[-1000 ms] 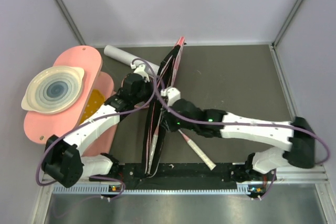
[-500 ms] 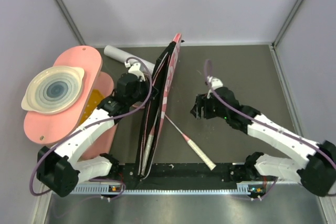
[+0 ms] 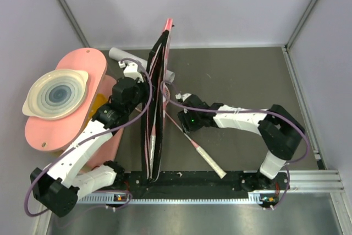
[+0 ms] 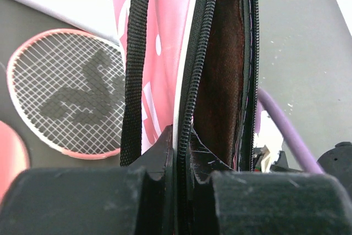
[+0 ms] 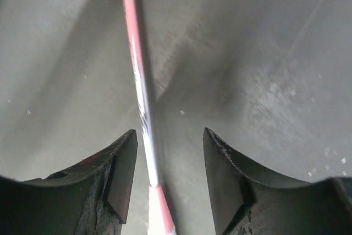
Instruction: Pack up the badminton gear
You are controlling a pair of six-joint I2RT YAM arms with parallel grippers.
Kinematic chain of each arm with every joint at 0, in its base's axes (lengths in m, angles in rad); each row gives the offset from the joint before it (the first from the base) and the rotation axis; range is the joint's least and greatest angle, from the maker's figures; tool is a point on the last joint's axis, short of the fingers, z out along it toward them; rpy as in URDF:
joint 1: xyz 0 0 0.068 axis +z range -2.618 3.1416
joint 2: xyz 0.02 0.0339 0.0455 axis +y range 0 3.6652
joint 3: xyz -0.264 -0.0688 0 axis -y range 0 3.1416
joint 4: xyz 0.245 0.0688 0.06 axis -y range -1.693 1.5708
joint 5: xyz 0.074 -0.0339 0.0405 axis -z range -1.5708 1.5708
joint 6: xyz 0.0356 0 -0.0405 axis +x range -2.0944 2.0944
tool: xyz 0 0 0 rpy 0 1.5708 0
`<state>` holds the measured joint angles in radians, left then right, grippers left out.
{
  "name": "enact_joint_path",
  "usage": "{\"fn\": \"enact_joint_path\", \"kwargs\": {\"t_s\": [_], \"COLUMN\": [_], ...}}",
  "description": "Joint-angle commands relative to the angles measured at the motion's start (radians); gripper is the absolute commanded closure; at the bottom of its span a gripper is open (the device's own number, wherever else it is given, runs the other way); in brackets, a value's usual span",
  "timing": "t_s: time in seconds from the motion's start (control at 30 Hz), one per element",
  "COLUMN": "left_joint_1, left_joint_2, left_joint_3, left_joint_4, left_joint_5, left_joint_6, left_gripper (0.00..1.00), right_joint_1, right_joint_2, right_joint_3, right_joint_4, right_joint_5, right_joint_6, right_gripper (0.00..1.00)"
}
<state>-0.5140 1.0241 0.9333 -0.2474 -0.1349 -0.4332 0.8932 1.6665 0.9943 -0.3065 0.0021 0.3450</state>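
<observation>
While held upright, the bag [image 3: 154, 136] gapes unzipped.

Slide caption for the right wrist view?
Right tool open astride the pink racket shaft, dark table beneath.

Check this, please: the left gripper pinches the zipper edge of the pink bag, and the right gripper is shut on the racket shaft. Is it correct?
Not quite. The right gripper is open: the right wrist view shows its fingers apart, with the racket shaft between them. The left gripper does pinch the zipper edge of the pink bag.
</observation>
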Motion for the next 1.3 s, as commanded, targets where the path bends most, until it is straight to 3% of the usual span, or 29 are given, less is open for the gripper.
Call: {"fn": "enact_joint_path", "kwargs": {"t_s": [0.0, 0.27, 0.4, 0.6, 0.73, 1.03, 1.27], "left_joint_1": [0.005, 0.009, 0.015, 0.017, 0.022, 0.023, 0.026], "left_joint_2": [-0.064, -0.085, -0.093, -0.110, -0.111, -0.121, -0.124], "left_joint_3": [0.027, -0.008, -0.010, -0.025, -0.028, -0.042, -0.042], "left_joint_4": [0.102, 0.119, 0.111, 0.108, 0.108, 0.115, 0.117], "left_joint_5": [-0.109, -0.126, -0.141, -0.161, -0.161, -0.178, -0.177], "left_joint_6": [0.060, 0.077, 0.073, 0.073, 0.070, 0.074, 0.076], "left_gripper": [1.00, 1.00, 1.00, 1.00, 1.00, 1.00, 1.00], "right_joint_1": [0.033, 0.067, 0.090, 0.113, 0.115, 0.115, 0.073], "right_joint_2": [0.082, 0.170, 0.222, 0.263, 0.253, 0.067, -0.117], "right_joint_3": [0.119, 0.191, 0.219, 0.234, 0.219, 0.090, -0.029], "right_joint_4": [-0.002, -0.013, -0.009, 0.009, 0.014, 0.082, 0.145], "right_joint_5": [0.055, 0.062, 0.091, 0.133, 0.134, 0.098, 0.075], "right_joint_6": [-0.043, -0.058, -0.067, -0.107, -0.139, -0.261, -0.169], "right_gripper": [0.51, 0.52, 0.59, 0.74, 1.00, 1.00, 1.00]}}
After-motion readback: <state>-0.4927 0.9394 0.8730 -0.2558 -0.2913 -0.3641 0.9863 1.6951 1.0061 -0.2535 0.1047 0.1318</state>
